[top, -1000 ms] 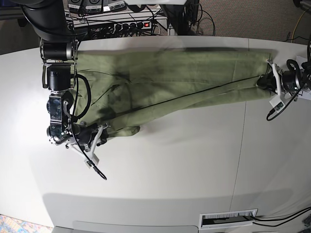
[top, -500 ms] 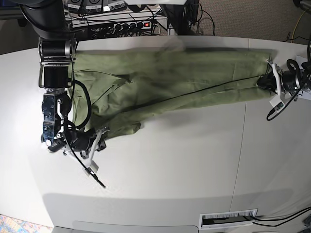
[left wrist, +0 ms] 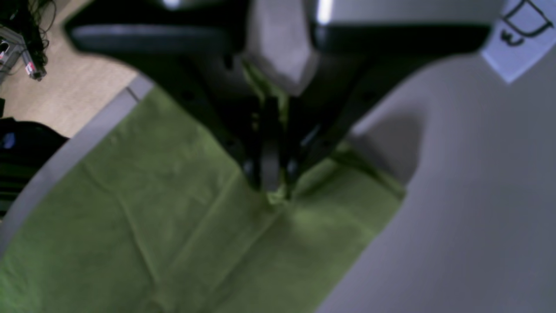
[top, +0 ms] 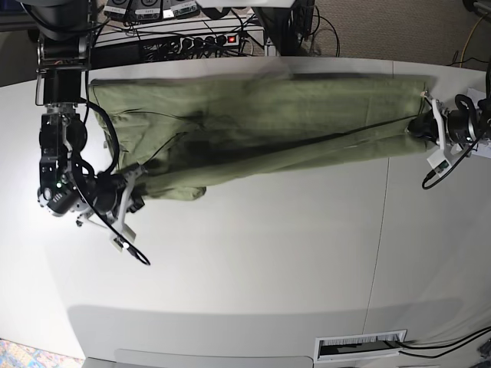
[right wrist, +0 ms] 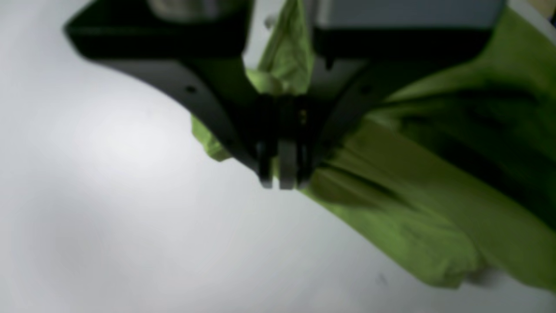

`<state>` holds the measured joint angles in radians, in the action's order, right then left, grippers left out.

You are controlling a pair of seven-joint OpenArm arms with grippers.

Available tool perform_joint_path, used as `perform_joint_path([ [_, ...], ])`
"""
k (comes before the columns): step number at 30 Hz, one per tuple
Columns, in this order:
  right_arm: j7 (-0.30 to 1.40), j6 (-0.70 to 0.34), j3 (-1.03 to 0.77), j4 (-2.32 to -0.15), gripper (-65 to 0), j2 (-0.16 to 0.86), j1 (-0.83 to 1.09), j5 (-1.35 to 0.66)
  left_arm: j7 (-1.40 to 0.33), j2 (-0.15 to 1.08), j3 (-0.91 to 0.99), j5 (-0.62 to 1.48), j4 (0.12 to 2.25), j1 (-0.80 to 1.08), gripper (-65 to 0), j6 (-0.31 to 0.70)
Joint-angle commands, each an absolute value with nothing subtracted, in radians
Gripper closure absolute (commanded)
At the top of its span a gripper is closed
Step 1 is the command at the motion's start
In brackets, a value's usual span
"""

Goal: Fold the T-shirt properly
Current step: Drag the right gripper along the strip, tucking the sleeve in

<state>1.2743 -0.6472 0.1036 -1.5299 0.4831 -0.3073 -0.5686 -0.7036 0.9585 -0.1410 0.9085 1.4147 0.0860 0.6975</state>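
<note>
The olive-green T-shirt [top: 261,123] lies stretched across the far side of the white table [top: 268,261], folded lengthwise, blurred from motion. My left gripper [top: 420,127], at the base view's right, is shut on the shirt's right end; the left wrist view shows its jaws [left wrist: 271,184] closed on a pinch of green cloth [left wrist: 173,226]. My right gripper [top: 138,184], at the base view's left, is shut on the shirt's left corner; the right wrist view shows its jaws [right wrist: 282,180] closed with cloth [right wrist: 391,208] bunched between and behind them, held well above the table.
Power strips and cables [top: 192,34] sit behind the table's far edge. A white paper label [left wrist: 519,30] lies on the table near my left gripper. A vent grille [top: 360,346] is at the near edge. A cable [top: 134,249] trails from the right arm.
My right gripper has pulled the shirt's left corner further left and slightly away, stretching the cloth. My left gripper has stayed in place, holding the other end.
</note>
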Motion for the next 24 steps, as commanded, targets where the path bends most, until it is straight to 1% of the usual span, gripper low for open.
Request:
perform_joint_path([
  [1,1.268,-0.643,0.096,-1.547,0.0,0.511,-0.323,-0.580,-0.704,0.992,-0.128,0.924,1.425,0.075,0.0,0.698],
  [11,1.340,-0.644,-0.003,-1.571,0.0,0.527,-0.304,-0.724,-0.719,0.992,-0.128,0.920,1.425,0.075,0.0,0.698],
  [15,1.356,-0.647,-0.009,-1.571,0.0,0.526,-0.262,-0.768,-0.727,0.996,-0.128,0.920,1.425,0.075,0.0,0.698],
  [19,1.364,-0.647,-0.009,-1.586,0.0,0.526,-0.194,-0.775,-0.728,0.998,-0.128,0.920,1.425,0.075,0.0,0.698],
  [24,1.369,-0.647,-0.009,-1.665,0.0,0.527,-0.126,-0.761,-0.770,0.998,-0.128,0.920,1.425,0.075,0.0,0.698],
])
